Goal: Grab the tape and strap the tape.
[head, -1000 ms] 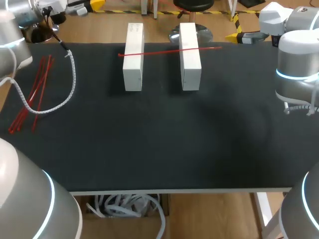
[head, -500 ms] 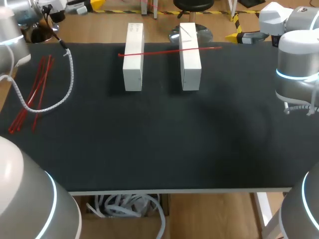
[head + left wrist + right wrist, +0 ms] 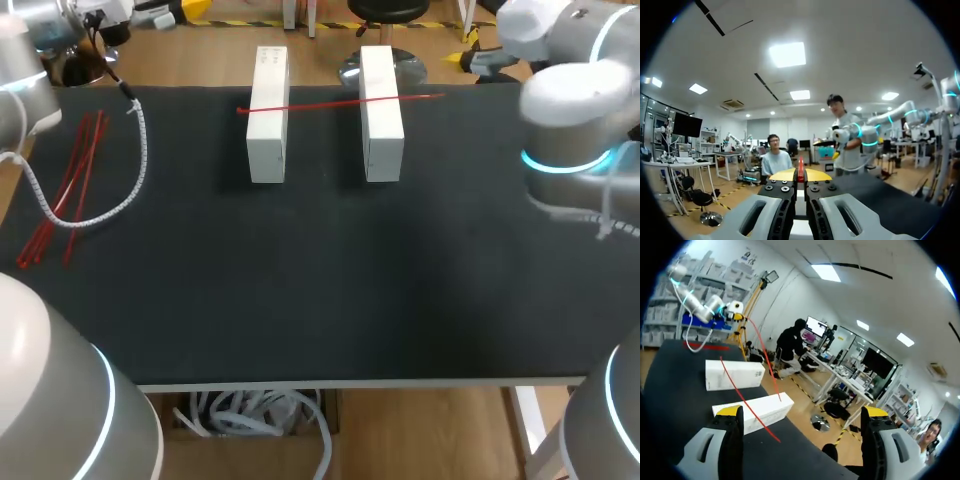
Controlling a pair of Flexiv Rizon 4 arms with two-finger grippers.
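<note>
Red tape, a thin strip [image 3: 800,166], stands pinched between the yellow tips of the left gripper [image 3: 800,176]. The two fingertips [image 3: 785,175] are clenched on it from both sides, and it pokes out ahead of them. Only the wrist cameras show this. The head view has just the left arm [image 3: 45,400] at its side, and part of the gripper at the top edge. The right wrist view adds more: far beyond the boxes the left gripper is held up off the table [image 3: 320,290], and the clamped strip trails down from it in a long curve.

At the table's left side lies a bundle of red strips [image 3: 62,195], fanned out on the black mat. A white coiled cable [image 3: 146,150] from the left arm sags across the mat and loops over the bundle's lower part.

Toward the far middle stand two white boxes side by side, apart from each other, the left box [image 3: 267,130] and the right box [image 3: 381,130]. A second red strip [image 3: 325,102] lies across the tops of both, bridging the gap, and its right end juts well past the right box.

The right arm [image 3: 565,120] comes in at the table's right edge. The right gripper [image 3: 802,412] has its fingers spread wide and released, holding nothing. In its own view the two boxes and the bridging strip lie ahead of it, toward one finger's side and clear of both tips.
</note>
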